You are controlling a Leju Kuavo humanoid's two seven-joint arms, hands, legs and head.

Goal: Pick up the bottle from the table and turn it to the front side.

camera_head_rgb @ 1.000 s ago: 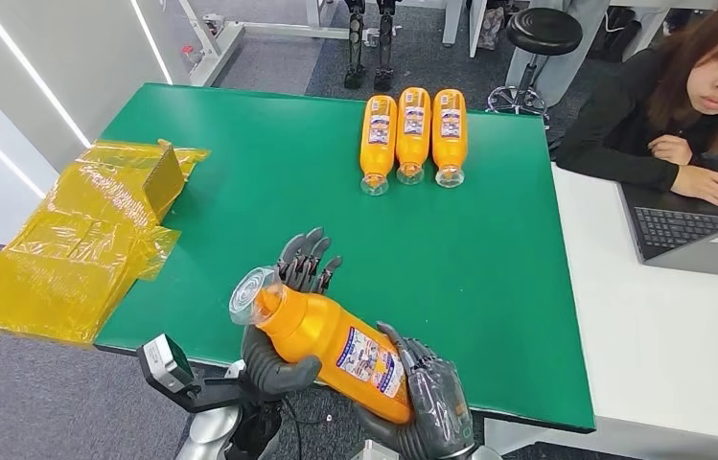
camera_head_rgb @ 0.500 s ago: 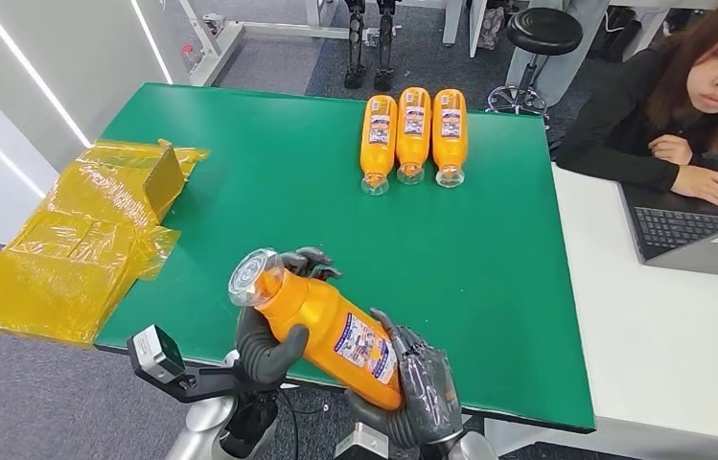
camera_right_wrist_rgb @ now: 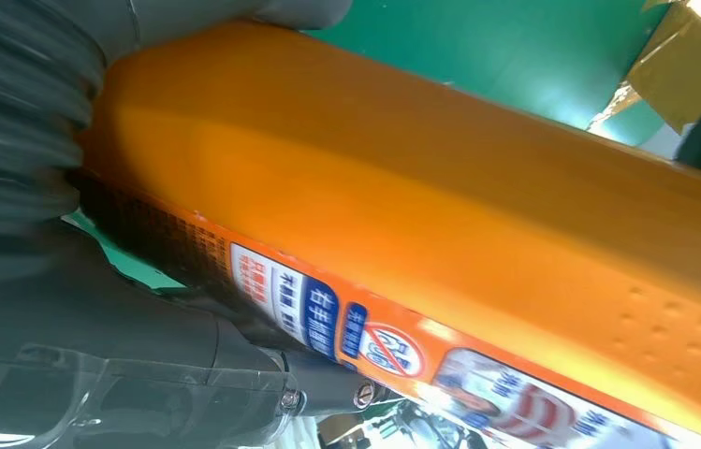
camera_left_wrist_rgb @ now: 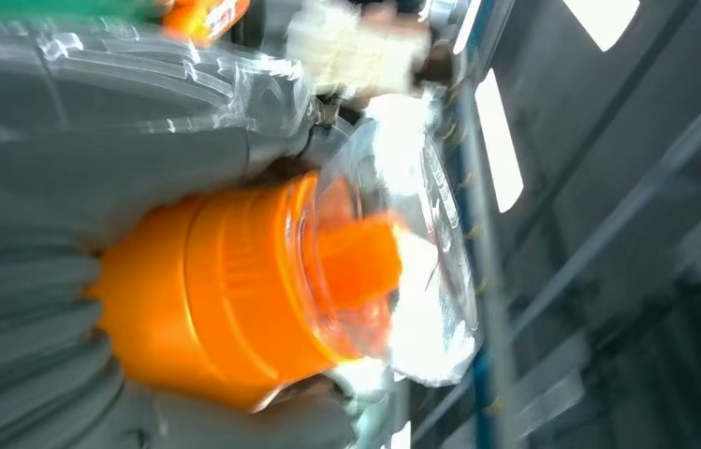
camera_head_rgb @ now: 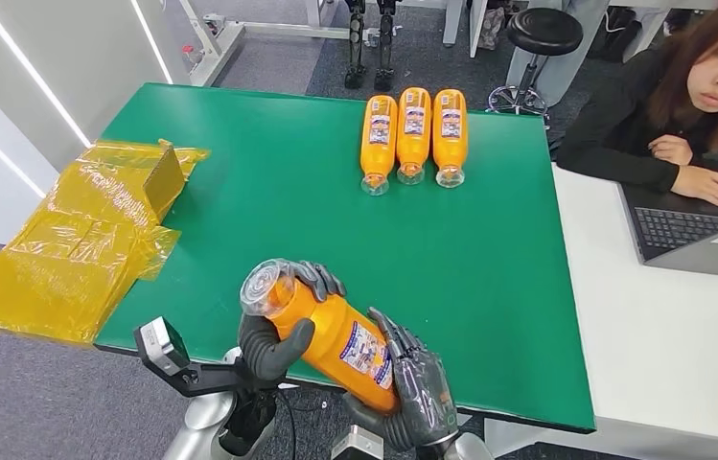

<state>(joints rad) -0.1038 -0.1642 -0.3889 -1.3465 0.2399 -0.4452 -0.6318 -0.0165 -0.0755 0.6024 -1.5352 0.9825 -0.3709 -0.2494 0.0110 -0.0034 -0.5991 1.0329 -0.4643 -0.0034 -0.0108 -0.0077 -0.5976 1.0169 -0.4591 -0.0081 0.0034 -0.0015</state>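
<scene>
Down at the near edge of the green surface (camera_head_rgb: 240, 172), both robot hands hold one orange bottle (camera_head_rgb: 335, 340) up in the air. The left hand (camera_head_rgb: 273, 335) wraps the neck end, just under the clear cap (camera_head_rgb: 264, 286). The right hand (camera_head_rgb: 412, 388) cups the bottom end, by the label. The bottle lies tilted, cap end higher. Lots of bare green lies ahead. Three more bottles (camera_head_rgb: 413, 134) lie side by side at the far edge. Yellow wrapping (camera_head_rgb: 77, 240) hangs off the left edge.
</scene>
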